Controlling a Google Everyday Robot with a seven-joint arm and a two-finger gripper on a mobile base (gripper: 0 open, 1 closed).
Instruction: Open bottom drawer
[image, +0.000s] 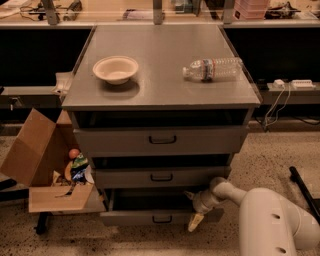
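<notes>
Cream-white arm (272, 222): fat, rounded shell with small dark screw holes, narrowing to a slim wrist; yellowish-tipped gripper (195, 220) at 5 o'clock.
</notes>
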